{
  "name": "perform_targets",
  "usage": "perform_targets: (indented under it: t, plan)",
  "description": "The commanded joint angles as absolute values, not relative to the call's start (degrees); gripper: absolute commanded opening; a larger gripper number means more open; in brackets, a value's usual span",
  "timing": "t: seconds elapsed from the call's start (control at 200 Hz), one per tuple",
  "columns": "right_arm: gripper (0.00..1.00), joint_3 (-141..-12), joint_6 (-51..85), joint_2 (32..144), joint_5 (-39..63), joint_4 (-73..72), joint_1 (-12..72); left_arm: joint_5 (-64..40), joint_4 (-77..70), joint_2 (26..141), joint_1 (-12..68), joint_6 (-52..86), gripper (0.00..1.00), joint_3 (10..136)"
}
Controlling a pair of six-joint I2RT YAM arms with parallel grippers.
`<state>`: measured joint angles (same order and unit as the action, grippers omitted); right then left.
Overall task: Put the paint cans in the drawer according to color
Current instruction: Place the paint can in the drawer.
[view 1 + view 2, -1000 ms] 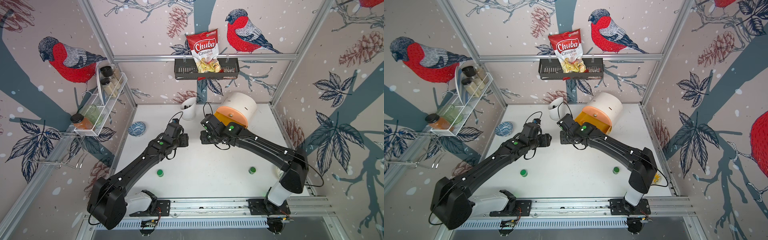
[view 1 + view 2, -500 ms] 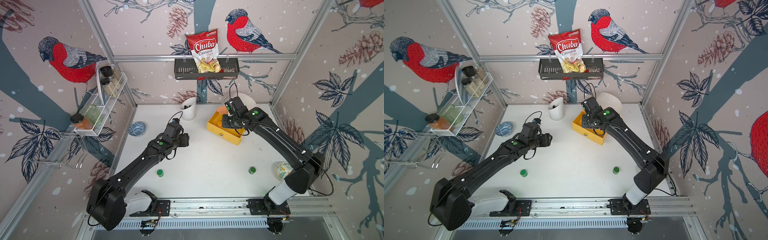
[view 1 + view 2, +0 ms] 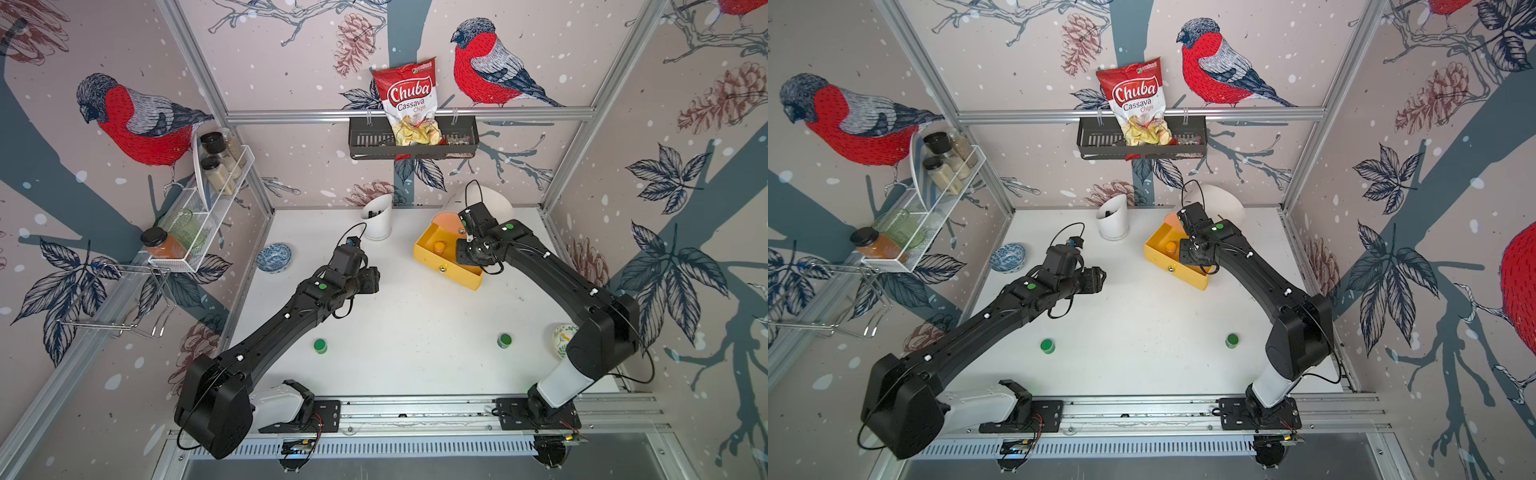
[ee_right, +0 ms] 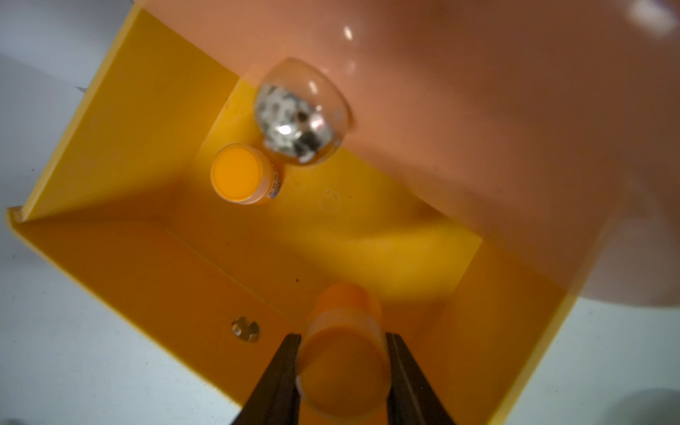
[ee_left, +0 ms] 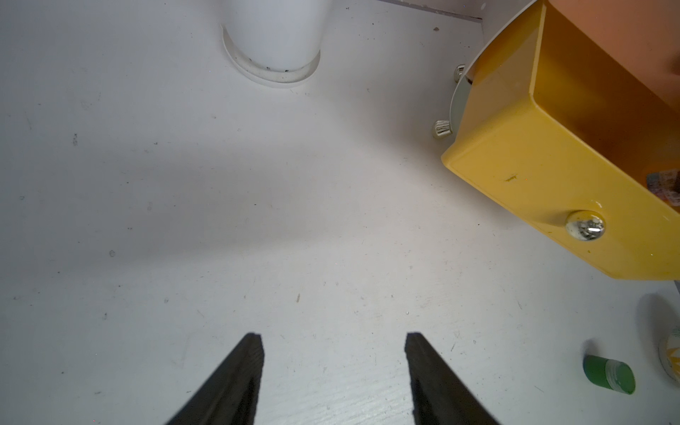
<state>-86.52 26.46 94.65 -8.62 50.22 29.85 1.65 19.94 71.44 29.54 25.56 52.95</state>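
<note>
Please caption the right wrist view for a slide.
Right hand holds an orange pot over the open yellow drawer, where another orange pot sits.

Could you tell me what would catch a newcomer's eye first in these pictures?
The pulled-out yellow drawer at the back stands out, one orange paint can already inside. The right end effector holds a second orange can over it; two green cans stand nearer the front.
</note>
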Motion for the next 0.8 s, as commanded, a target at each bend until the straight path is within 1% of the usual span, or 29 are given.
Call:
perform_targets:
  t: [0.0,0.115,0.315,0.45,0.58,0.795]
  plan:
    - [0.32,-84.54,25.14,95.21,-8.39,45.75,28.47,2.41,18.44,70.73,30.41,26.37,0.63,53.69]
    - [0.32,-82.67,25.32,95.62,-7.60,43.26,27.67,3.58,15.53,69.11,34.19,26.49,0.62,53.88]
    - [0.36,-81.74,25.38,96.93,-6.78,42.09,27.33,4.65,7.38,66.87,41.28,24.54,0.63,52.12]
    - [0.41,-81.63,25.40,97.77,-6.66,41.91,27.29,4.82,-0.78,64.41,45.76,21.49,0.67,48.97]
    - [0.42,-81.63,25.41,98.27,-6.16,41.52,27.20,4.67,-5.37,64.82,47.02,21.09,0.68,47.63]
    - [0.42,-82.34,25.14,99.93,-6.06,42.09,27.26,4.57,-5.09,67.34,47.99,20.96,0.68,49.81]
